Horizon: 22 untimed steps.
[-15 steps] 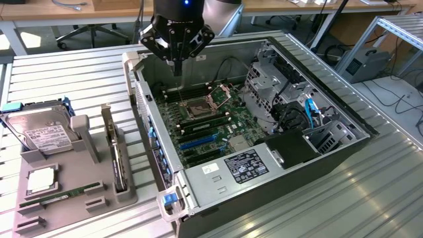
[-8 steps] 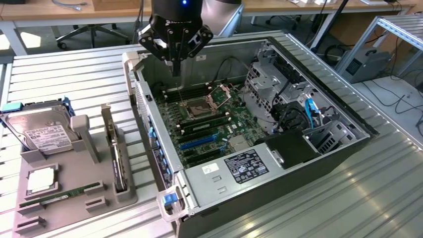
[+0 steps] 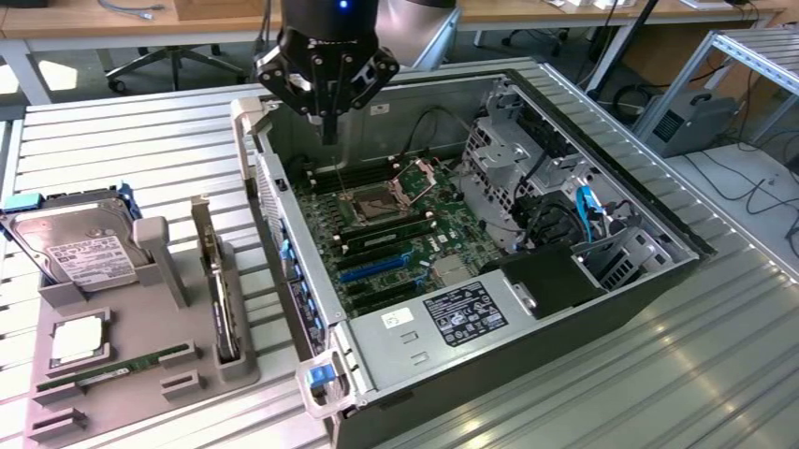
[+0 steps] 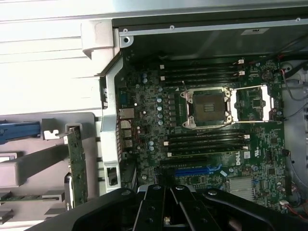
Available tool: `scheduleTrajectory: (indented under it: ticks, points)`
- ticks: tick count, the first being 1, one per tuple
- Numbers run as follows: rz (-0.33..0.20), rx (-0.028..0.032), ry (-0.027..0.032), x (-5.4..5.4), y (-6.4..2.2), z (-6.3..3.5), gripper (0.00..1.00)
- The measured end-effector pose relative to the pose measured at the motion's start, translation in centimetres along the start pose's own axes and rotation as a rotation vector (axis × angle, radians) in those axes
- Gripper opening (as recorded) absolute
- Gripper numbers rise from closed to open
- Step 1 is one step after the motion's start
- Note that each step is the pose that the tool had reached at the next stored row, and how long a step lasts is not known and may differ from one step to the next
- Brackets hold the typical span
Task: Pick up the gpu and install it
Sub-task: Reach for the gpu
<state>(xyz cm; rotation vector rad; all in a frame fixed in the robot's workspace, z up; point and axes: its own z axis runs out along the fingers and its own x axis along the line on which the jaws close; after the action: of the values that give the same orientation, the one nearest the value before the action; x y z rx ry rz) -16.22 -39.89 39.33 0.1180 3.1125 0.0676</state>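
One gripper (image 3: 328,131) hangs over the open computer case (image 3: 387,351), above the end of the green main board near the processor socket (image 3: 374,201). Its fingers are pressed together with nothing between them. The one graphics card (image 3: 225,299) stands on its edge in a slot of the grey tray (image 3: 131,323) just beside the case, well apart from the gripper. The tray also carries one hard drive (image 3: 75,248), one memory stick (image 3: 107,368) and one processor chip (image 3: 78,339).

A lab: desks (image 3: 125,23), a swivel chair (image 3: 175,61), aluminium framing (image 3: 736,56) and floor cables (image 3: 749,187).
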Motion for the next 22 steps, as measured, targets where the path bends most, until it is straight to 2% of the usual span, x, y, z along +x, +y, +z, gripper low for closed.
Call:
scheduleTrajectory:
  ticks: [22]
  points:
    - [0.0, 0.0, 0.0, 1.03, -0.08, -0.03, 0.11]
